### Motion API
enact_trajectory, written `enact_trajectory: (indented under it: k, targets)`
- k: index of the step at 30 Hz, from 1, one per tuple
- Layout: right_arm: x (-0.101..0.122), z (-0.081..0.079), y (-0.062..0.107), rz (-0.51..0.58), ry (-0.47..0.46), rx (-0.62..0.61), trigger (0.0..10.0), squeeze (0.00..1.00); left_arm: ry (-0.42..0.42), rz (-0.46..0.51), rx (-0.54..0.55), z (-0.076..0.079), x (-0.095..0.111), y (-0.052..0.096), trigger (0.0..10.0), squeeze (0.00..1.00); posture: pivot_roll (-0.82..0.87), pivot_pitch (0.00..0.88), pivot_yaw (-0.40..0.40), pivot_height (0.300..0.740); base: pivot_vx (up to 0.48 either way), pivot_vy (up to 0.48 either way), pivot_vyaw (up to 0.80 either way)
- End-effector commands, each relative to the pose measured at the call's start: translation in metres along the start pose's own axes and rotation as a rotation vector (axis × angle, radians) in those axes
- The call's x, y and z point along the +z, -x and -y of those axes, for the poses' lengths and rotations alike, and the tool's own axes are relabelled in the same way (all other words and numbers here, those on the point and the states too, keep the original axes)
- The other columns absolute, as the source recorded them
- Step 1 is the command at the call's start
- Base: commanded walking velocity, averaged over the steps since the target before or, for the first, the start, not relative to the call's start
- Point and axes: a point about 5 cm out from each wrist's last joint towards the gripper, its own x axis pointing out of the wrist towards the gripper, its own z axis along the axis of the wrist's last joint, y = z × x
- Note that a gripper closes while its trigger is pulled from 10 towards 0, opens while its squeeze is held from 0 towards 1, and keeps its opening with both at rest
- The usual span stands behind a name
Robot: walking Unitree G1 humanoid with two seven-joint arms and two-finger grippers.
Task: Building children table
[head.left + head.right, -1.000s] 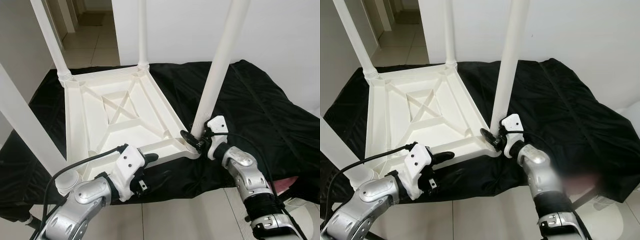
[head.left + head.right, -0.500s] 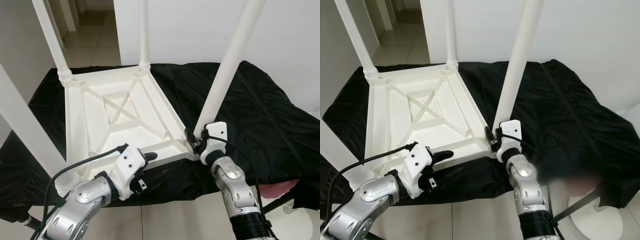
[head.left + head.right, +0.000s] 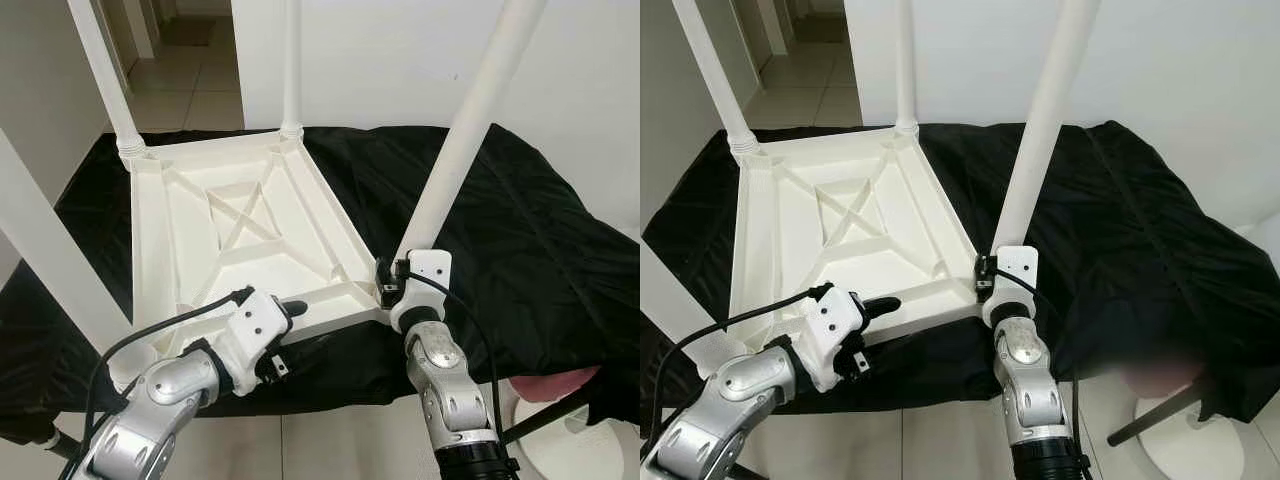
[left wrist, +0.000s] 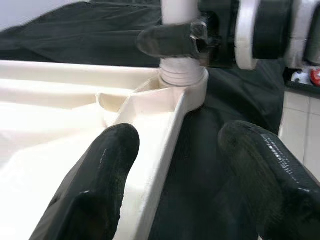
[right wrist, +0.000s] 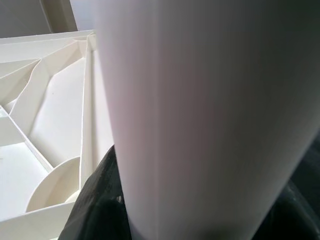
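Note:
A white plastic children's table (image 3: 240, 230) lies upside down on a black cloth, its legs pointing up. My right gripper (image 3: 392, 285) is shut on the base of the near right leg (image 3: 470, 130), just above its socket at the table's corner. In the right wrist view that leg (image 5: 200, 125) stands between the fingers, and the ribbed underside (image 5: 55, 110) lies behind it. My left gripper (image 3: 285, 325) is open at the table's near rim (image 4: 160, 135). One of its fingers (image 4: 100, 170) is over the inside of the rim, the other outside it.
The black cloth (image 3: 520, 230) covers the whole support and hangs over its near edge. Three more legs stand at the far left (image 3: 100, 70), far middle (image 3: 291, 60) and near left (image 3: 50, 250). A white wall rises behind. A round white stand base (image 3: 590, 440) sits on the tiled floor at lower right.
My right arm has swung in under the leg, from its right side to in front of it, still clamped at the base. The leg's top now leans further right. The left gripper has barely moved.

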Motion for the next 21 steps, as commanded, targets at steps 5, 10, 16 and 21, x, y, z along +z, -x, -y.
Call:
enact_trajectory:
  k: [5, 10, 16, 21]
  targets:
    - [-0.008, 0.002, 0.008, -0.011, -0.060, 0.001, 10.0, 1.00, -0.030, -0.017, 0.083, -0.004, -0.004, -0.001, 10.0, 0.00, 0.03, 0.020, -0.028, 0.740, 0.000, 0.000, 0.00]
    - [-0.009, 0.012, 0.014, 0.011, -0.038, 0.051, 10.0, 1.00, -0.018, -0.017, 0.090, -0.003, -0.005, -0.001, 10.0, 0.00, 0.04, 0.013, -0.033, 0.740, 0.000, 0.000, 0.00]
    - [-0.016, 0.025, 0.018, 0.011, -0.002, 0.155, 10.0, 0.00, 0.003, -0.032, 0.065, 0.005, -0.010, -0.002, 10.0, 0.00, 0.03, 0.007, -0.032, 0.740, 0.000, 0.000, 0.00]
    - [-0.020, 0.036, 0.017, 0.000, 0.037, 0.191, 10.0, 0.00, -0.009, -0.036, 0.048, 0.009, -0.011, -0.006, 10.0, 0.00, 0.02, 0.001, -0.028, 0.740, 0.000, 0.000, 0.00]
